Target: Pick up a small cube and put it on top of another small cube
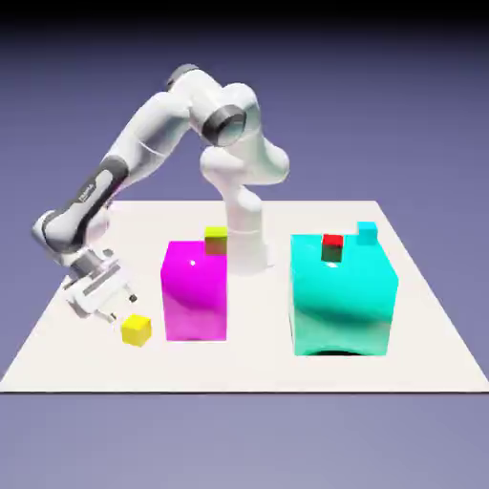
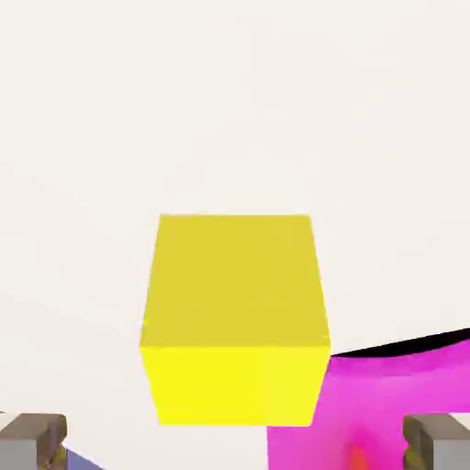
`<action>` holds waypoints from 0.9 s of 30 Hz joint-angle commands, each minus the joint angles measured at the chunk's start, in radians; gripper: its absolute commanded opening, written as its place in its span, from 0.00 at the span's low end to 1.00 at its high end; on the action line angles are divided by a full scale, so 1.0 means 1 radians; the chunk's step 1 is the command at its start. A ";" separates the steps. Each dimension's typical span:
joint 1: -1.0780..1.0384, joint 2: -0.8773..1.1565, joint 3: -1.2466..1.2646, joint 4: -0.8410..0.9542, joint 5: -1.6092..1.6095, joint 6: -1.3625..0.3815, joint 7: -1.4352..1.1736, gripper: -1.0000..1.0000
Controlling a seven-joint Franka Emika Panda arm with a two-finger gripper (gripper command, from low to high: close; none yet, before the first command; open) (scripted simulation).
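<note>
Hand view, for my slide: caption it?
Open jaws frame the small yellow cube on the white table, big magenta cube beside it.

magenta cube (image 2: 386,404) cut off by hand view's bottom edge; finger tips (image 2: 32,439) likewise

the small cube (image 1: 137,329) just beside the hand (image 1: 113,308) is plain bright yellow. the white and grey hand has grey fingertips (image 2: 33,437). beyond it, the big cube (image 1: 195,290) is glossy magenta, topped by another small cube (image 1: 216,240), yellow-green with a dull brownish face. farthest off, the big cyan cube (image 1: 343,296) carries a tiny red cube (image 1: 331,246) and a tiny cyan cube (image 1: 367,232). the surface (image 1: 248,368) is off-white.
</note>
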 commanded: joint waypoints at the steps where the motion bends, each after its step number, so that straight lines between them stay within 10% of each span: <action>1: 0.003 0.024 0.026 -0.005 0.033 0.020 -0.014 0.50; 2: 0.003 0.024 0.026 -0.005 0.033 0.020 -0.014 0.00; 27: -0.054 -0.789 0.412 -0.048 -0.991 -0.451 0.051 0.00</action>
